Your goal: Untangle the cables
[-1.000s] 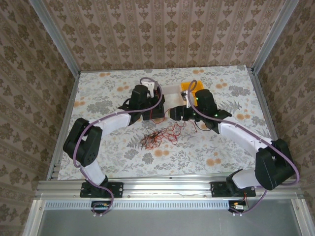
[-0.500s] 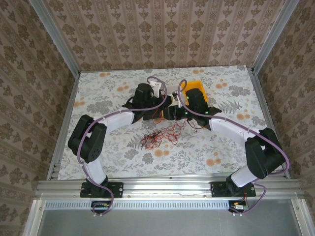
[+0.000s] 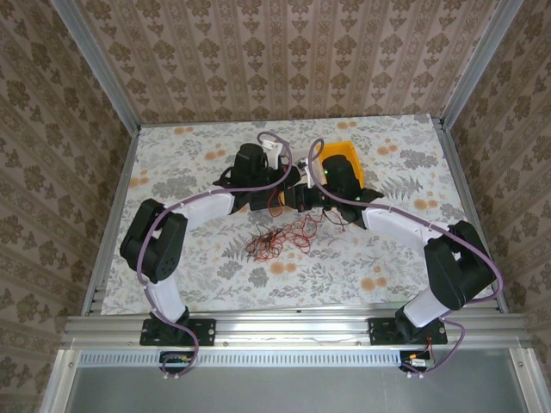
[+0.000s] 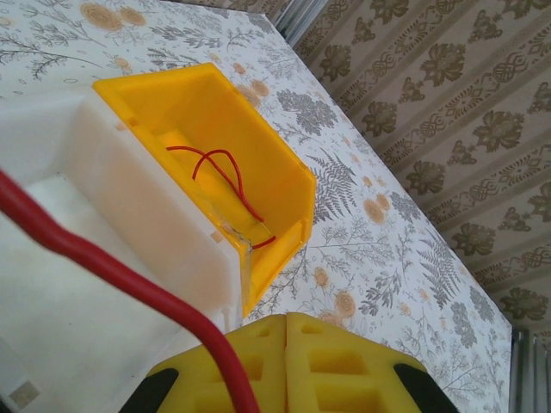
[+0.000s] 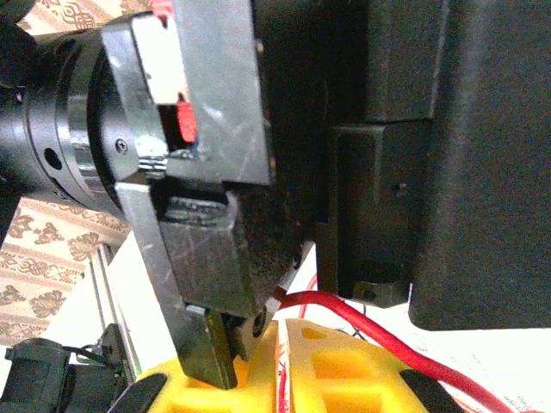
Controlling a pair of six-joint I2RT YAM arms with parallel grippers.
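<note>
The cables (image 3: pixel 280 239) are a loose tangle of thin red wires on the flowered table, in front of both grippers. A strand rises from the tangle to my left gripper (image 3: pixel 277 191). In the left wrist view that gripper (image 4: pixel 287 320) has its yellow fingers pressed together, and a red cable (image 4: pixel 129 280) crosses its left finger toward the jaw root. My right gripper (image 3: pixel 299 200) sits right against the left one. Its jaws (image 5: pixel 277 331) are nearly shut, with a red cable (image 5: pixel 362 318) entering the seam between them. One more red wire (image 4: pixel 219 163) lies inside the yellow bin (image 4: pixel 284 185).
The yellow bin (image 3: pixel 349 155) stands behind the right wrist, with a white bin (image 4: pixel 103 241) beside it. The left arm's black wrist and metal bracket (image 5: pixel 198 163) hang directly before the right gripper. Metal rails and patterned walls enclose the table (image 3: pixel 189 172).
The right arm has moved a little left toward the left gripper, uncovering more of the yellow bin. Its jaws have gone from open to nearly shut on a red cable. The left gripper stayed shut.
</note>
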